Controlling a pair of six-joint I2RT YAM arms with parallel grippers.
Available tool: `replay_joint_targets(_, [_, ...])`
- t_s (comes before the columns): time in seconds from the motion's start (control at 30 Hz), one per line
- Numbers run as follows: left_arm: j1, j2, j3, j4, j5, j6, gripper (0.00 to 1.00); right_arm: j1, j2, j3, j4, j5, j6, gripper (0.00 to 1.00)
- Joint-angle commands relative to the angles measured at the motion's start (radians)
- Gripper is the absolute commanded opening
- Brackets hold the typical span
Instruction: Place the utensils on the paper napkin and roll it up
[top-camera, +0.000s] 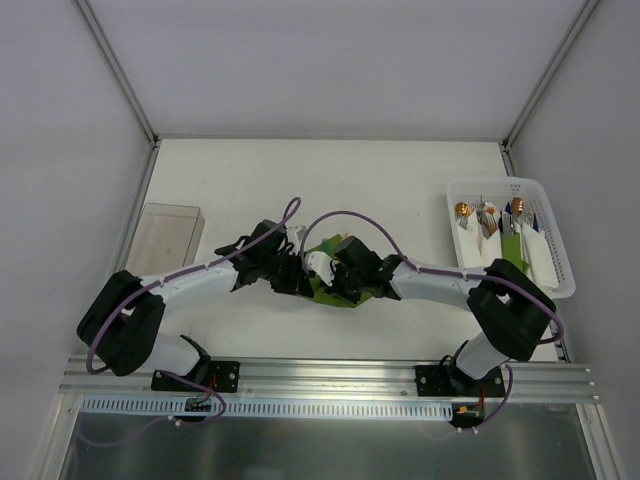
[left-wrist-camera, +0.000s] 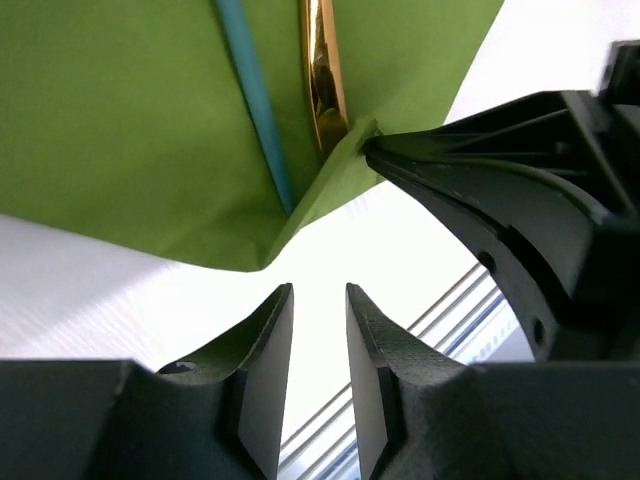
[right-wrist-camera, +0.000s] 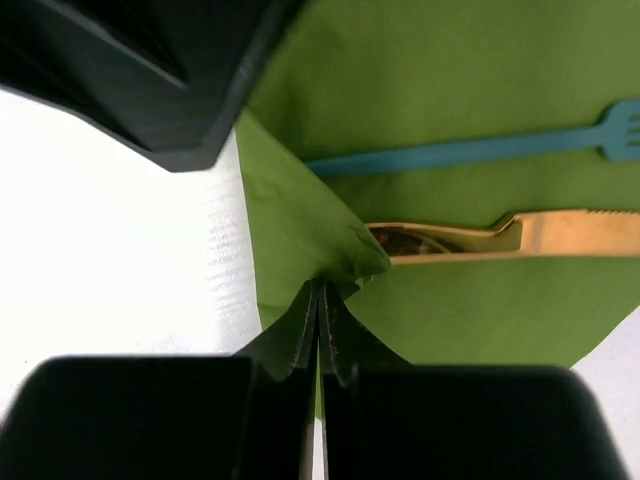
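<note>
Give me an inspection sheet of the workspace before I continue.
Surface: white table, no spills seen.
Job's things: napkin flat, one corner folded up; blue fork and gold knife lie side by side on it.
Clutter: clear box at left; basket at right with more cutlery and white sheets.
Grippers: right gripper shut on the folded corner; left gripper open, holding nothing, close by.
Cables: purple cables arch over both wrists.
Surroundings: white walls; metal rail at near edge.
</note>
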Motion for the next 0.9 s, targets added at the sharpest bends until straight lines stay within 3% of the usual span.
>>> replay_joint_targets(0.0, [0.002, -0.077, -0.049, 0.132, -0.012, -0.145, 0.27, -0.008, 0.015, 0.019, -0.058, 0.038, 0.038, 0.00])
replay_joint_targets(0.37, [0.002, 0.058, -0.107, 0.408, 0.068, -0.324, 0.17, -0.024, 0.040, 0.053, -0.083, 0.023, 0.082, 0.00])
replay_joint_targets(0.7, [0.004, 0.139, -0.018, 0.370, -0.164, -0.403, 0.16, -0.034, 0.032, 0.050, -0.089, 0.001, 0.082, 0.00])
replay_joint_targets(0.87, [0.007, 0.193, 0.032, 0.336, -0.196, -0.400, 0.20, -0.040, 0.035, 0.051, -0.089, -0.005, 0.082, 0.00])
